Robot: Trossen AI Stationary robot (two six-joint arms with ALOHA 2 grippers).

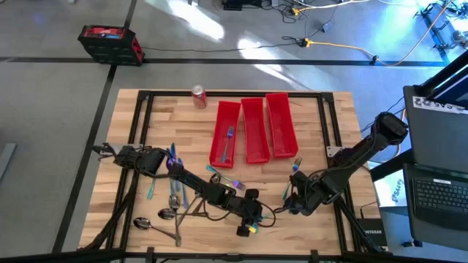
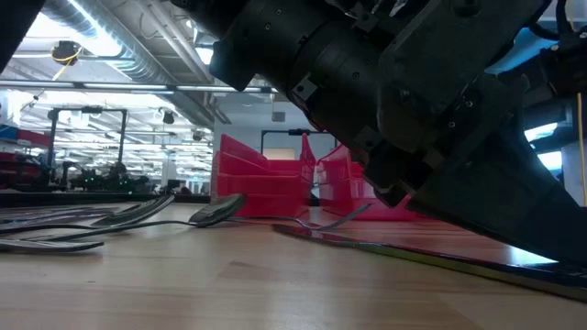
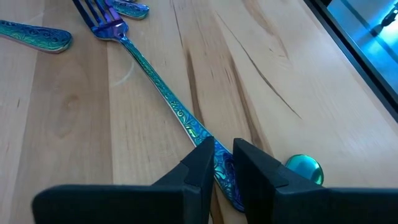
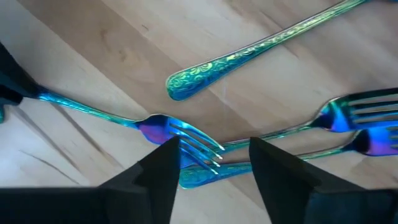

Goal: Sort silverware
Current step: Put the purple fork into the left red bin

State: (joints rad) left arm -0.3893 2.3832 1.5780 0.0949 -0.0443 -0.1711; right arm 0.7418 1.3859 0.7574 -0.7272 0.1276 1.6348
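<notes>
Left hand (image 3: 222, 163) pinches fork (image 3: 163, 96) handle

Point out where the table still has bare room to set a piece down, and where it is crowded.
Bare wood lies left of the can and bins, down to the left arm, and right of the bins along the table's right edge. The front is crowded: silverware, the left gripper shut on a fork, and the open right gripper over forks.
</notes>
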